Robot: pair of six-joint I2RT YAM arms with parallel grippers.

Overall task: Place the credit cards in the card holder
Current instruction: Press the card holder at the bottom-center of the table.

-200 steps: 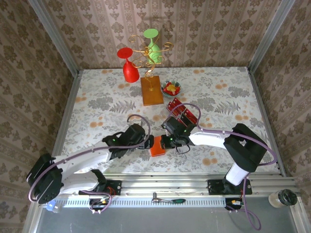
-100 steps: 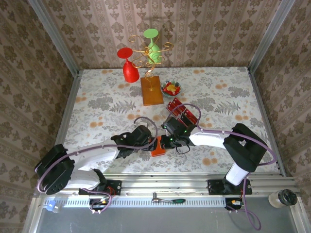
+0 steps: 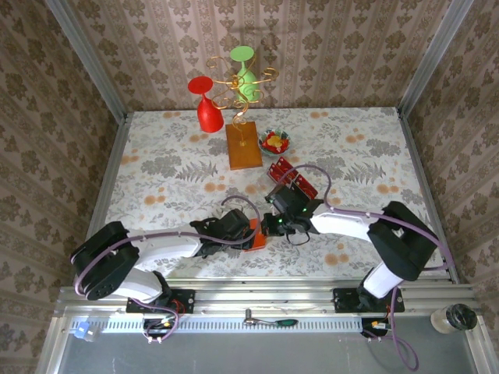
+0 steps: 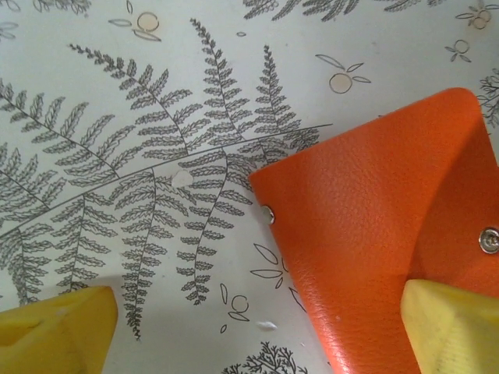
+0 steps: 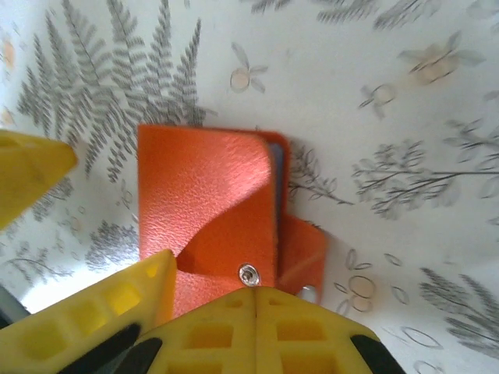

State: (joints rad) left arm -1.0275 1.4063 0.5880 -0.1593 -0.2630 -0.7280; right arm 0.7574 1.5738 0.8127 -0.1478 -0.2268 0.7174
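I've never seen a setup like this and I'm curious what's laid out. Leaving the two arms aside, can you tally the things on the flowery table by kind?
Glasses: 2, a red glass and a green glass
Wire stand on a wooden block: 1
Candy bowl: 1
Orange card holder: 1
Pile of red cards: 1 (too small to count singly)
Total: 6

A lab test booth: wallpapered panels (image 3: pixel 335 54) box in a floral-clothed table (image 3: pixel 156 156) edged by aluminium rails (image 3: pixel 265 292).

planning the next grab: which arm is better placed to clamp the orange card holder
probably left: the left claw is open astride the edge of the card holder; the right claw is shut by the snap
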